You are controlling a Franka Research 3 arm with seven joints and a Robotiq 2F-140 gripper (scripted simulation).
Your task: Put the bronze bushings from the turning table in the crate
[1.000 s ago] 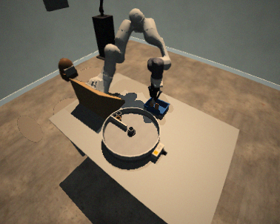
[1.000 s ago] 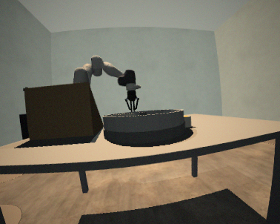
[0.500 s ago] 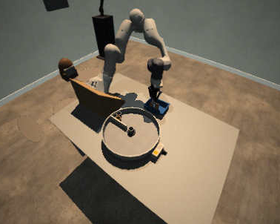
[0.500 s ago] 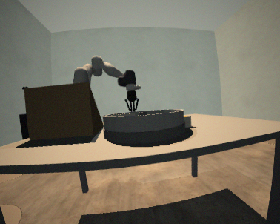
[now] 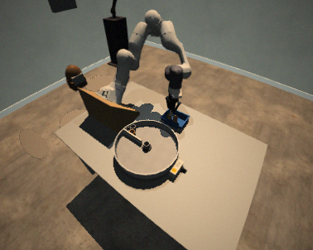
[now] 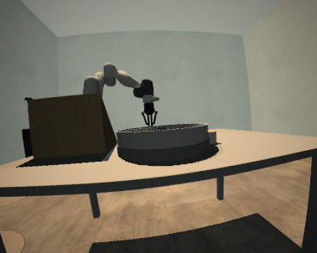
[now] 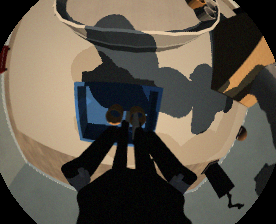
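My gripper (image 5: 172,111) (image 6: 150,125) (image 7: 131,117) points down over the blue crate (image 5: 186,120) (image 7: 79,120). It looks shut on the wall of a bronze bushing (image 5: 169,117) (image 7: 142,113), one fingertip inside its hole and one outside; the contact is partly hidden. A second bronze bushing (image 5: 175,118) (image 7: 109,115) is in the crate beside it. The turning table (image 5: 146,173) (image 6: 163,140) (image 7: 154,41) holds a bronze bushing (image 5: 132,131) (image 7: 195,4) and steel ones (image 7: 206,11) close together near its rim, beside a straight bar. Shadow makes their exact number unclear.
A brown slanted board (image 5: 103,108) (image 6: 67,127) stands left of the turning table in the top and exterior views. A small box with a yellow face (image 5: 176,169) (image 6: 212,136) is on the turning table's outer side. A dark hub (image 5: 146,146) stands at its centre.
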